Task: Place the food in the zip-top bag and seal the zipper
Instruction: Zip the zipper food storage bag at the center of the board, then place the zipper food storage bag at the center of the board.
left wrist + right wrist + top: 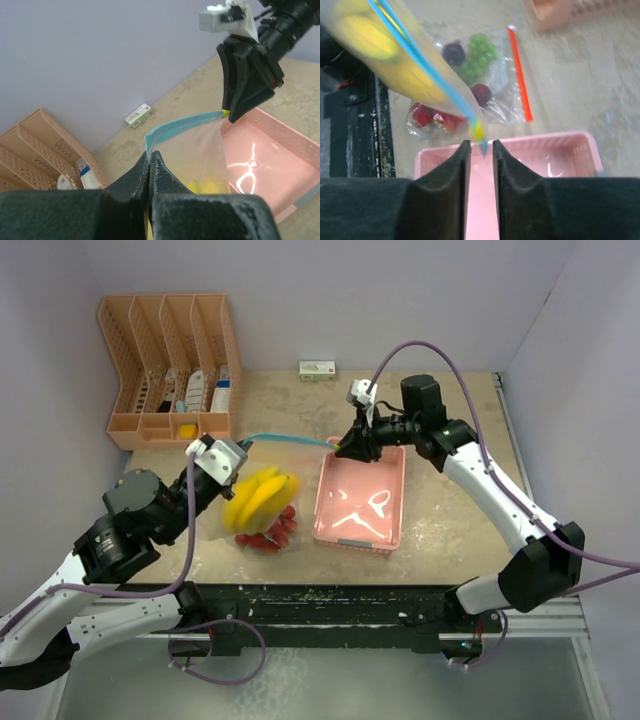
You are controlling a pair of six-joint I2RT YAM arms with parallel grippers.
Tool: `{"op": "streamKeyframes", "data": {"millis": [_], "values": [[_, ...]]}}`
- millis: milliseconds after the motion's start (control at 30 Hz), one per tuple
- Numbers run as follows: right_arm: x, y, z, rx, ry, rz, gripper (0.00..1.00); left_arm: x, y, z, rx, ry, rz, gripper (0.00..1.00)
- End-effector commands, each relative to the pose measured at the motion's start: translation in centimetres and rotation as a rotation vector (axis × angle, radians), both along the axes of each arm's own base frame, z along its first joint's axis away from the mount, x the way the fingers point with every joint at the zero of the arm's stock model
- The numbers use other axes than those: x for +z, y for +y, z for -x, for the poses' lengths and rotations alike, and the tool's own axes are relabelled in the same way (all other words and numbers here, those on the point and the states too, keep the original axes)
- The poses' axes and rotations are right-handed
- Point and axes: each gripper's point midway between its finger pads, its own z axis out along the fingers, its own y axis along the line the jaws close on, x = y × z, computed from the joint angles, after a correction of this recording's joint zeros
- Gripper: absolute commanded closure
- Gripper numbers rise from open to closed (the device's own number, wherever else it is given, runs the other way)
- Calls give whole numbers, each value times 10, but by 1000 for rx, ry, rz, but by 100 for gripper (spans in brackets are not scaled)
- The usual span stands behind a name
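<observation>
A clear zip-top bag with a blue zipper [290, 440] hangs stretched between my two grippers. Yellow bananas [262, 496] sit inside it, and also show in the right wrist view [370, 35]. My left gripper [240, 445] is shut on the bag's left corner [148, 142]. My right gripper [346, 447] is at the zipper's other end, jaws slightly apart. The yellow slider [478, 132] and bag corner lie just at its fingertips [464, 150]. Red strawberries [272, 534] lie in a second bag on the table below.
The pink basket [395, 510] lies right of the bag, under my right gripper. The second bag, with a red zipper [519, 75], also holds green grapes [481, 55]. An orange desk organizer [170, 370] and a small box [317, 370] stand at the back.
</observation>
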Motion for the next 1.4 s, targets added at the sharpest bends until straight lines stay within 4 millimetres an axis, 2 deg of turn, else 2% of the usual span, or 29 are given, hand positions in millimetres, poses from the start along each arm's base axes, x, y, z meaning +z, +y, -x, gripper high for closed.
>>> {"op": "streamKeyframes", "data": {"millis": [0, 133, 200, 300, 433, 500, 633, 667, 733, 833, 867, 1067, 1367], "values": [[-6, -28, -21, -178, 29, 59, 64, 85, 33, 8, 77, -169, 250, 100], [26, -33, -18, -245, 8, 8, 34, 76, 21, -5, 98, -118, 232, 100], [40, -38, -21, -321, 2, -22, 22, 77, 20, -13, 143, -105, 254, 100], [50, -47, -20, -408, 15, -53, 17, 87, 17, -21, 170, -140, 321, 100], [55, -54, -20, -504, 47, -108, 9, 86, 8, -46, 271, -216, 375, 100], [59, -58, -20, -547, 48, -145, 7, 77, 0, -60, 323, -260, 392, 100], [58, -75, -21, -676, 68, -166, 0, 40, -33, -88, 332, -210, 359, 100], [55, -79, -21, -717, 89, -172, 0, 31, -41, -93, 323, -177, 355, 91], [50, -90, -23, -800, 113, -176, 1, 12, -58, -101, 289, -109, 333, 60], [47, -103, -27, -897, 120, -196, 0, 1, -71, -101, 228, -40, 341, 11], [44, -107, -28, -925, 120, -193, 0, 0, -74, -99, 198, -24, 338, 1], [30, -119, -35, -1011, 141, -136, 0, -11, -77, -87, 123, 91, 320, 1], [10, -118, -34, -1004, 169, -100, 0, -44, -71, -78, 135, 204, 261, 1]]}}
